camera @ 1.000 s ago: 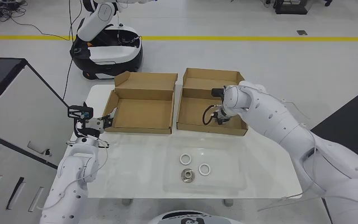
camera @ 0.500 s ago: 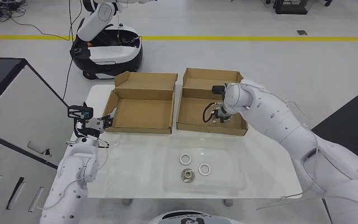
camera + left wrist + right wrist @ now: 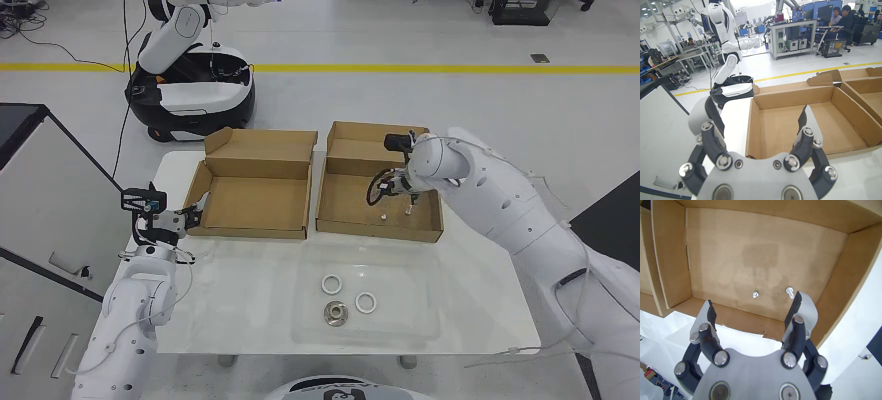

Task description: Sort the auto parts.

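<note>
Above the near wall of the right-hand brown cardboard box (image 3: 676,256), the right pincer (image 3: 753,298) hangs spread apart and empty, tilted down at two silver bolts (image 3: 790,292) lying loose inside, presumably sorted here. Its white arm (image 3: 500,210) stretches across from the right side of the white desk (image 3: 250,290). Two white rings (image 3: 331,284) and a metal flanged part (image 3: 334,314) wait in the clear tray (image 3: 410,300). The left pincer (image 3: 757,104), likewise agape, sits beside the other box (image 3: 848,123).

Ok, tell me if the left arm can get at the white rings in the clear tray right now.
Probably yes: the left gripper is open and empty by the left box, the tray looks open-topped, and only bare table lies between it and the white rings.
</note>
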Motion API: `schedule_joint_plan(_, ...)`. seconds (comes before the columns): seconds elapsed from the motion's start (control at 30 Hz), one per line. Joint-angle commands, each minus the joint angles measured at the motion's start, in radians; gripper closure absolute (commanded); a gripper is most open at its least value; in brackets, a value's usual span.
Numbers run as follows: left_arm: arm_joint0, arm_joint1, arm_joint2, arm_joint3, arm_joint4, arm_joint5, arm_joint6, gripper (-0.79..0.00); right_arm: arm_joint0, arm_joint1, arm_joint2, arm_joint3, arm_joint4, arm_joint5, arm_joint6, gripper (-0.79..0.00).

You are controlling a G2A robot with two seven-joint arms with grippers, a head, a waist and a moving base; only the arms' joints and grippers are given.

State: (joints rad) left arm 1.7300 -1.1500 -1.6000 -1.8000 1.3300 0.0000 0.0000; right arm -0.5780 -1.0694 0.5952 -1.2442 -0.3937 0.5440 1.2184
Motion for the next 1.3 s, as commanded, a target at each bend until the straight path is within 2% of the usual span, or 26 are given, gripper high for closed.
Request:
schedule_joint_plan(0.0,0.0,0.0,0.0,0.0,0.0,0.0,0.0,-0.785,-0.009,0.012,0.031,-0.032,-0.001,0.006,0.005,-0.785)
schedule_joint_plan(0.17,0.0,0.0,0.0,0.0,0.0,0.0,0.0,-0.785,-0.041,0.048,0.13,-0.137,0.012,0.021,0.016,-0.785)
schedule_joint_plan(0.3,0.0,0.0,0.0,0.0,0.0,0.0,0.0,-0.785,-0.091,0.078,0.239,-0.233,0.08,0.009,0.027,-0.785)
schedule_joint_plan(0.77,0.0,0.0,0.0,0.0,0.0,0.0,0.0,-0.785,-0.352,0.161,0.638,-0.529,0.362,-0.015,0.031,-0.785)
schedule_joint_plan(1.0,0.0,0.0,0.0,0.0,0.0,0.0,0.0,-0.785,-0.471,0.19,0.807,-0.591,0.458,-0.032,0.063,-0.785)
schedule_joint_plan(1.27,0.0,0.0,0.0,0.0,0.0,0.0,0.0,-0.785,-0.607,0.215,1.022,-0.601,0.596,-0.07,0.099,-0.785)
